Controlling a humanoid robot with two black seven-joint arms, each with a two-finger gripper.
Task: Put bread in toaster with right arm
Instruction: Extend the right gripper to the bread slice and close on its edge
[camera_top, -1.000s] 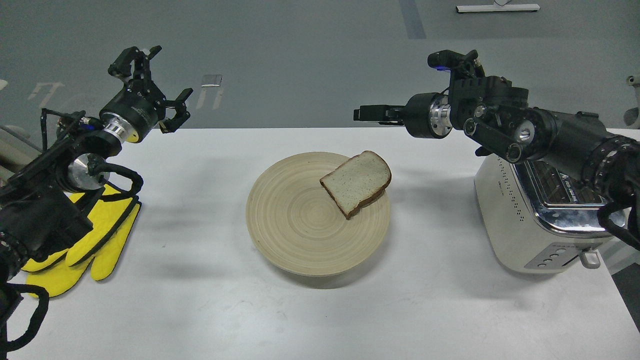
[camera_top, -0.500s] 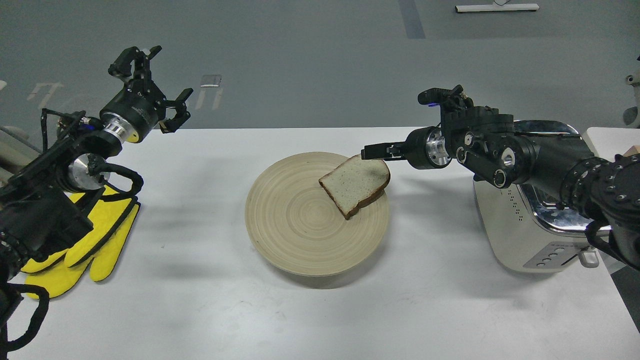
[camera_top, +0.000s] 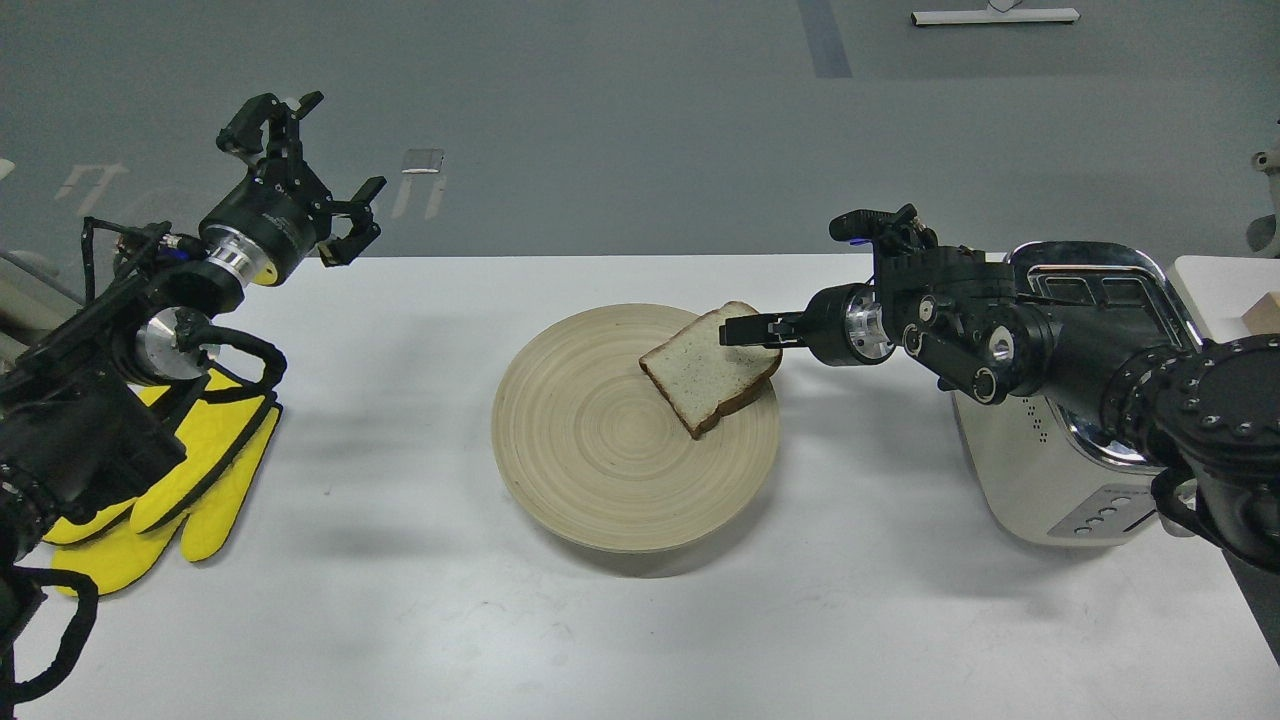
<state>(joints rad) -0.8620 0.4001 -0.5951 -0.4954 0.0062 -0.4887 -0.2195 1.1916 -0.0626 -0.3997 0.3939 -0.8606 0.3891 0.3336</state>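
On the table (camera_top: 400, 620) the toaster (camera_top: 1040, 470) stands right of the plate (camera_top: 590, 470) where the bread (camera_top: 705, 375) lies, my right gripper (camera_top: 738, 330) at its top crust, fingers indistinct, so next I must pinch that edge; my left gripper (camera_top: 320, 170) hangs spread, idle.

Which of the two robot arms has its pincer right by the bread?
The right arm: its pincer sits at the bread on the wooden plate. The left pincer hangs high, far from it.

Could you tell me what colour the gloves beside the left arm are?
The gloves are bright yellow, seen in the head view.
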